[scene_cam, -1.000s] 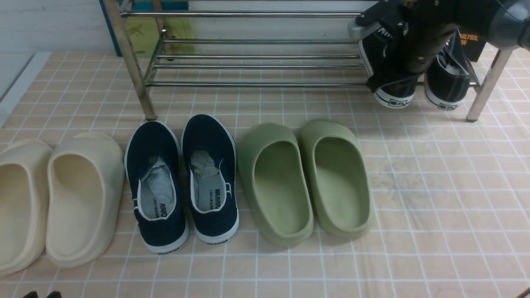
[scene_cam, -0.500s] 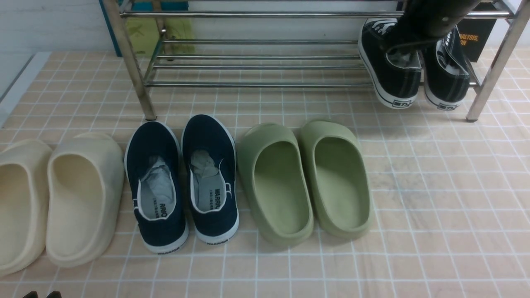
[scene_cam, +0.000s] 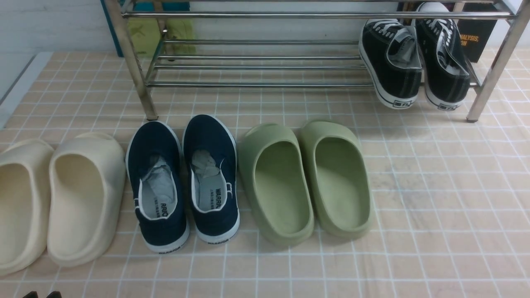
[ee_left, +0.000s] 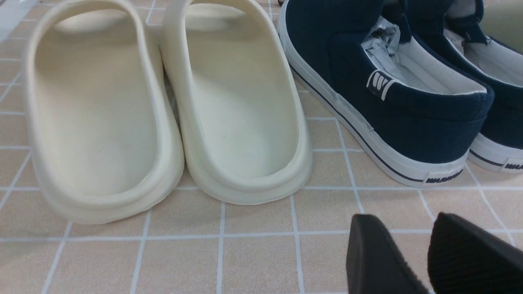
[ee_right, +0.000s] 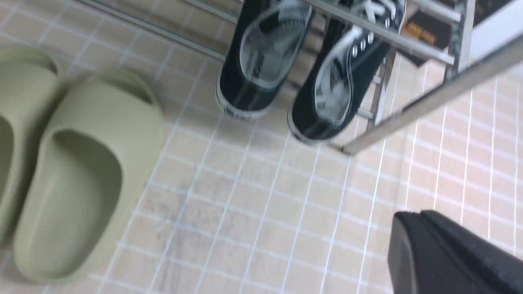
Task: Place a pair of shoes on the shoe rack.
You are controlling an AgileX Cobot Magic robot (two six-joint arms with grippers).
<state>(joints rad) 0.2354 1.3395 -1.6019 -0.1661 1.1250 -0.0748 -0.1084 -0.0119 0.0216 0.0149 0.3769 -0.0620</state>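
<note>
The pair of black canvas sneakers sits on the lower tier of the steel shoe rack, at its right end, close to the right front leg. The heels point toward the robot and hang out past the front rail, dipping slightly. The two shoes lie side by side, so close that it is hard to say whether they touch. The top rail crosses the laces and hides the left sneaker's toe; only a sliver of white toe cap shows above it on the right one. In the right wrist view the same sneakers are smeared by motion blur.

The right gripper appears only as a dark block in a corner of its own camera, its fingers pressed together on nothing, well clear of the sneakers. The front view does not show it. The left gripper hovers low over the peach tiled floor, its two black fingers spread with bare floor between them; their bases are cut off by the frame.

In front of the rack stand the green foam slippers, the navy slip-on shoes with crumpled paper inside, and the cream foam slippers. The leftmost cream slipper is cut by the picture's edge. Behind the rack, a black box with orange lettering is partly hidden by the sneakers and the rail, so its text cannot be read whole.
</note>
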